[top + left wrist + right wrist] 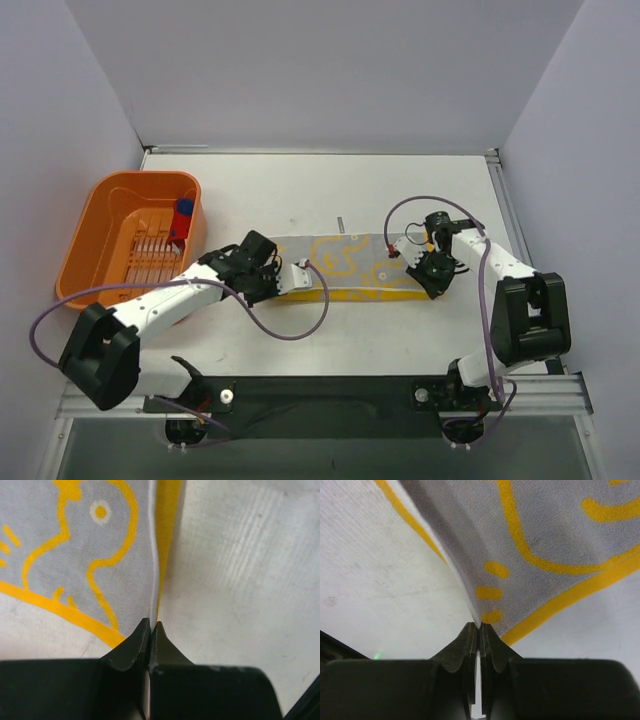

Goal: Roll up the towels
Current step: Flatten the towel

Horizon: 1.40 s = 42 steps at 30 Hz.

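Note:
A long towel (345,262) lies flat across the middle of the table, folded lengthwise, grey on top with yellow line drawings and a yellow underside. My left gripper (284,279) is shut on its left end; in the left wrist view the jaws (150,625) pinch the white hem of the towel (100,555). At the towel's right end my right gripper (428,282) is shut too, and the right wrist view shows the tips (480,626) clamping the lifted corner of the towel (545,540). A second towel (183,220), red and blue, sits bunched inside the orange tub.
The orange plastic tub (100,200) stands at the left edge of the table, close behind my left arm. White table (400,190) stretches behind the towel. Purple cables loop off both arms. Walls close in the left, right and far sides.

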Tool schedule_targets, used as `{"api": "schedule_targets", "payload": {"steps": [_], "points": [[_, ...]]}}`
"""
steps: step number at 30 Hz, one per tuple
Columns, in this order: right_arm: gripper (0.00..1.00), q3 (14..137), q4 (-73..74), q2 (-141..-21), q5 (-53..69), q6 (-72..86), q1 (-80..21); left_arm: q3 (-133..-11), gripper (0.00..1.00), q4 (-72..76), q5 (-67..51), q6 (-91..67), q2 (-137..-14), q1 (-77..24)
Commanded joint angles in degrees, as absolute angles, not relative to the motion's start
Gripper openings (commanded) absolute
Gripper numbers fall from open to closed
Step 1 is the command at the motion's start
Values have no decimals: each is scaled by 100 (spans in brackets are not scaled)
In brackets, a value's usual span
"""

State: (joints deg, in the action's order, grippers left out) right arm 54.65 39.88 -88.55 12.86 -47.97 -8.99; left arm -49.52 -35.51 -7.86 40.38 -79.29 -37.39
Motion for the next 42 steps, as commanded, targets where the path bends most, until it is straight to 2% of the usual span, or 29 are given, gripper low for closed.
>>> {"api": "schedule_targets", "payload": {"steps": [1,5,6,7,8,9,10,11,12,16,17,19,21,25,28,29,35,39,42], "points": [[0,5126,4298,-8412,1275,-5123,-861,-4747,0,-3919,-1195,4403,-7261,-3727],[0,4773,4271,-8270,1196,-5457,-888,-4326,0,-4104,-1195,4684,-7216,-3718],[8,4729,4271,-8297,1143,-5502,-940,-4255,0,-4096,-1274,4719,-7233,-3718],[23,4711,4271,-8332,1125,-5528,-949,-4219,2,-4096,-1379,4728,-7364,-3753],[50,4702,4280,-8410,1116,-5537,-949,-4219,11,-4104,-1397,4685,-7478,-3770],[60,4711,4315,-8420,1116,-5546,-967,-4306,19,-4131,-1397,4580,-7610,-3779],[67,4720,4342,-8403,1151,-5563,-967,-4411,36,-4200,-1397,4527,-7881,-3779],[76,4728,4394,-8324,1186,-5598,-967,-4499,39,-4393,-1450,4465,-7971,-3744],[77,4781,4551,-8271,1247,-5694,-958,-4622,41,-4482,-1520,4474,-8015,-3692],[73,5062,5035,-7893,1608,-5696,-897,-4676,51,-4737,-1960,4772,-7412,-3498],[70,5193,5201,-7884,1852,-5652,-862,-4702,57,-4746,-2047,4807,-7287,-3481],[66,5676,5378,-7945,2125,-5380,-748,-4903,62,-4834,-2161,4773,-7067,-3446],[64,6089,5712,-8208,2670,-5178,-467,-5175,64,-5018,-2572,4720,-7127,-3288],[62,7370,6055,-9111,3374,-4738,217,-6010,63,-5432,-3102,4518,-7953,-2787],[52,7979,6292,-9858,3550,-4395,474,-6503,58,-5344,-3085,4193,-8593,-2383],[42,8198,6406,-9974,3577,-4360,466,-6617,56,-5344,-3068,4149,-8726,-2321],[25,7552,6197,-10406,3279,-4439,220,-6504,49,-4826,-2813,3614,-9465,-2347],[22,6937,5978,-10336,3068,-4290,53,-6513,45,-4703,-2611,3209,-10045,-2320],[21,6436,5416,-10327,2340,-4131,-254,-6539,44,-4421,-2479,3006,-10431,-2312]]}}
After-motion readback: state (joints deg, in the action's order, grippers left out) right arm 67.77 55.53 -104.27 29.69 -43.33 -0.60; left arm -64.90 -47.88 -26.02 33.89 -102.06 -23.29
